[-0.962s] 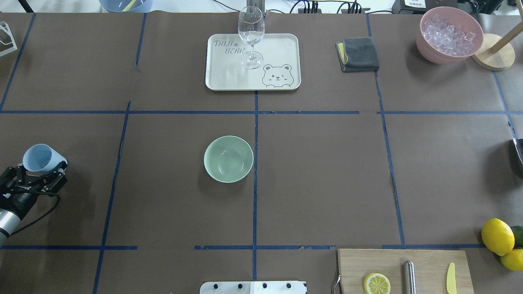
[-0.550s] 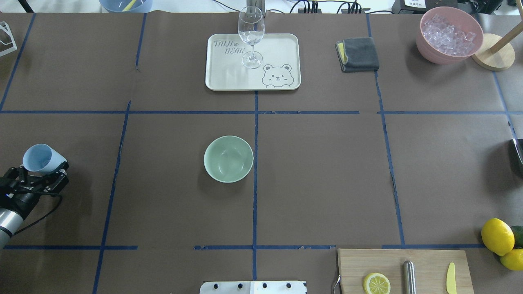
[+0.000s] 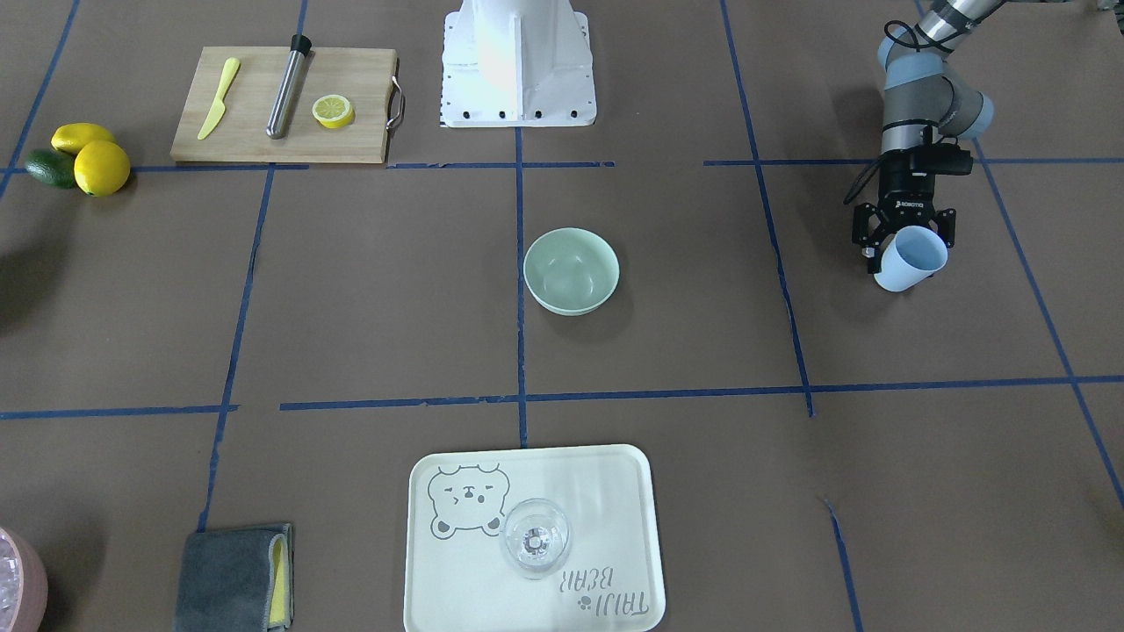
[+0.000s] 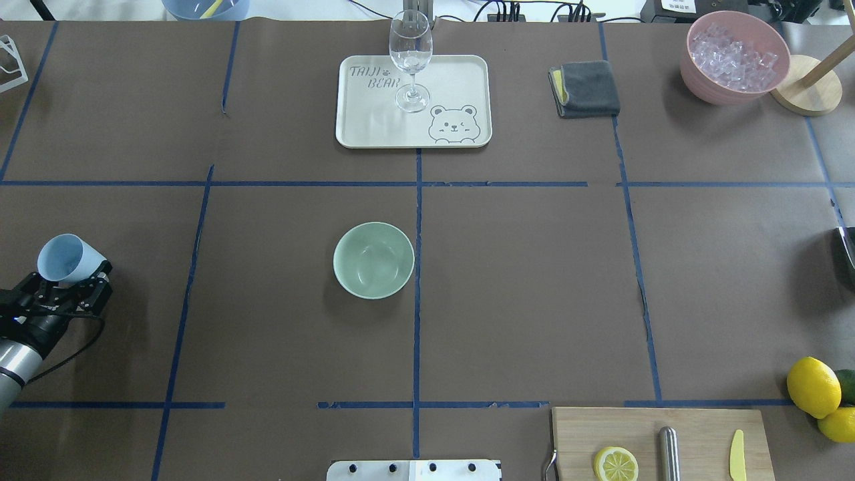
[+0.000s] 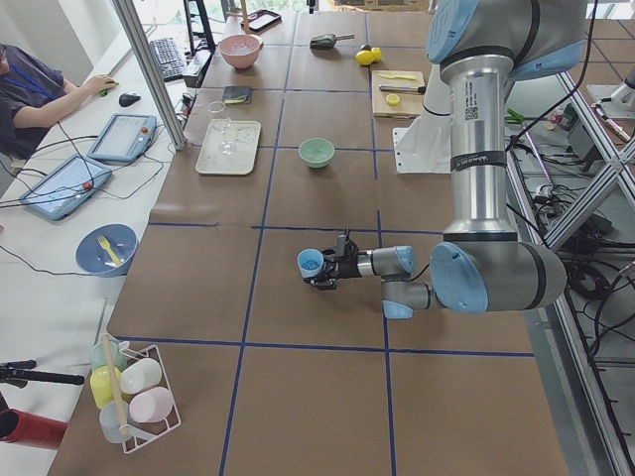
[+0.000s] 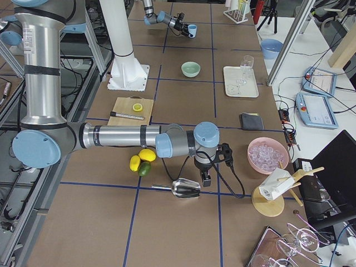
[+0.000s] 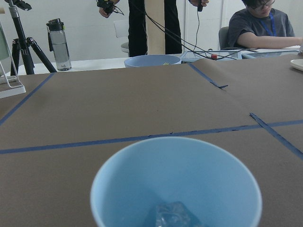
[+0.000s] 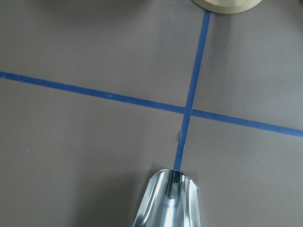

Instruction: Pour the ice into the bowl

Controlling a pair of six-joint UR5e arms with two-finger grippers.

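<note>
1. Blue plastic marks the carrier: the blue cup (image 4: 65, 258) is flanked at its lower body by the two fingers of the left end effector (image 4: 72, 279), which is still closing on it at the left edge of the worktop (image 4: 521, 287).
2. That cup is upright, its mouth pointing up. I judge this keeps the load settled against the base until the cup is carried over the target.
3. Inside it, the left wrist view shows the ice (image 7: 173, 216): one clear, glassy cube low in the cup, partly cut off by the frame edge. Whether more cubes lie beside it I cannot tell.
4. Well apart from the cup, the bowl (image 4: 373, 260) stands upright near the middle of the worktop, just beside the central tape line (image 4: 417, 334). It is pale mint green, matte and smooth, and no ice shows in it, so the pour looks not yet begun.
5. Far off, the right end effector (image 6: 204, 178) hangs by a metal scoop (image 8: 170, 201) near the pink container (image 4: 715, 93). Its fingers are wide open.
</note>
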